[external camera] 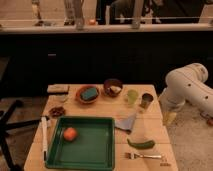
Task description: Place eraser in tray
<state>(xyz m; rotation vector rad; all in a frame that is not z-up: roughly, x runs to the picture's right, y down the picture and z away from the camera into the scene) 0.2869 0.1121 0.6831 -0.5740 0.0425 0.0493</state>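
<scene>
1. The gripper (170,118) hangs pointing down at the right edge of the desk (100,109), just beyond the dark cup (146,100). Whether it is open or closed cannot be told.
2. The white arm (189,84) enters from the right. Its bulky elbow sits high above the desk edge, and the last link drops steeply to the gripper.
3. The eraser (58,89) lies flat at the far left corner of the desk. It is outside the tray (95,146) and well apart from the gripper, which is across the desk from it.
4. Just beside the eraser, to its right, an orange-brown bowl (80,98) holds a teal sponge (89,93). A second bowl (113,87) stands next to that one.
5. A small dark dish (57,111) sits between the eraser and the tray.
6. The tray occupies the near left-centre of the desk, with a round orange object (70,133) in its left part. A white marker (44,138) lies outside it, along its left rim.
7. Further right are a green cup (132,96), a grey cloth (128,123), a long green vegetable (141,144) and a fork (143,156).
</scene>
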